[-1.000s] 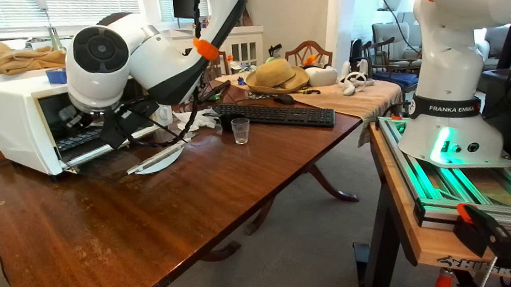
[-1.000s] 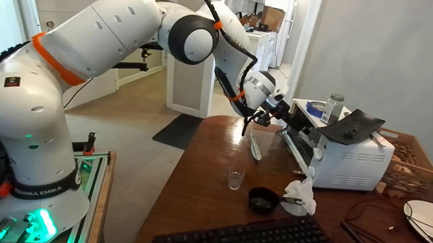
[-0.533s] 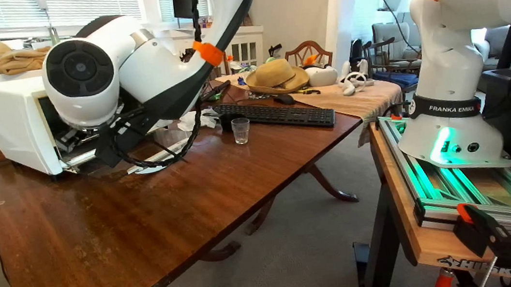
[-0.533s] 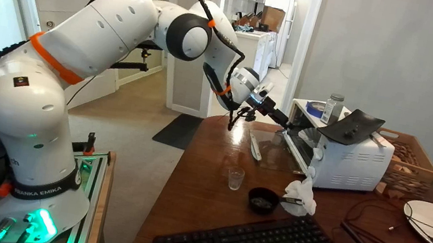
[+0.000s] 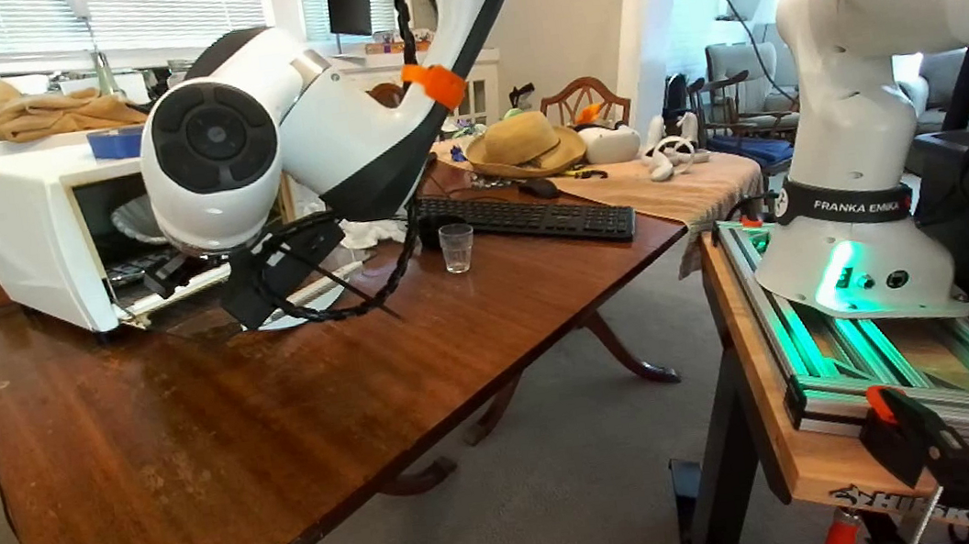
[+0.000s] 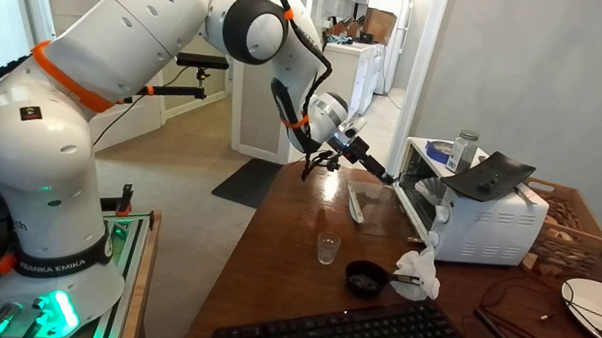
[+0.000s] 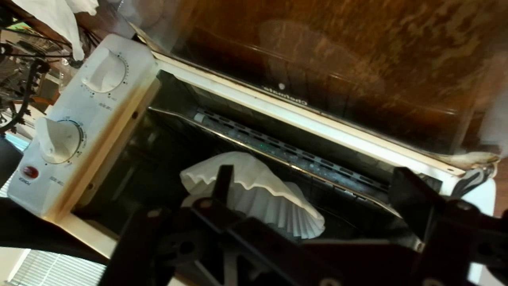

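Pincer (image 7: 313,172) spread wide

I have its fingers (image 7: 225,180) parted just outside the toaster oven (image 6: 481,227). Beyond them, apart, I see the pleated white cup (image 7: 258,178) lying tilted inside, partly behind one finger in the wrist view.

The white arm (image 6: 130,39) was wrapped in orange straps (image 6: 66,78) and black cable (image 6: 310,42) (its collar (image 5: 848,204) was lettered FRANKA EMIKA).

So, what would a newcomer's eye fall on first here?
Probably the big white robot arm, arched toward the wooden table, a green light glowing on its base. Next, the open gripper at the front of a white toaster oven. Inside that oven, a pleated white cup, maybe a filter, stands out.
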Controlling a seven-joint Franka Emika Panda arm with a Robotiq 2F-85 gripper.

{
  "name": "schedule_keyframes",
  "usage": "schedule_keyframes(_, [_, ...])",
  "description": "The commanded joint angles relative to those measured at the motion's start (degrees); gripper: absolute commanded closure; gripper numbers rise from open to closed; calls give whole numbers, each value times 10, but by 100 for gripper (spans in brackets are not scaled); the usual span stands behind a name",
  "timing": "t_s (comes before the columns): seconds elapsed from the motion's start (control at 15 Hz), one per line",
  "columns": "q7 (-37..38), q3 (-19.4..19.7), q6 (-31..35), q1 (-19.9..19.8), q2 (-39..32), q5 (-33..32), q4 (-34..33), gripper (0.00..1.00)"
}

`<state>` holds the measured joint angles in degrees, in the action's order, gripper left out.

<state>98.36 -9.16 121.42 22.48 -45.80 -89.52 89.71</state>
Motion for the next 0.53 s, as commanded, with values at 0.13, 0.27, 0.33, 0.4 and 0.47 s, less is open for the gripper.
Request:
schedule_keyframes(0.13, [1,-5,-3,-4,5,-2,7,0])
schedule_keyframes(0.27, [1,-5,-3,-4,6,-2,8,0])
schedule_keyframes(0.33, [-7,-7,-6,-3,3,1,3,0])
schedule_keyframes(0.4, [-6,-9,-6,-1,3,2,5,0])
schedule_keyframes(0.47, [4,-13,7,-1,6,-3,13,0])
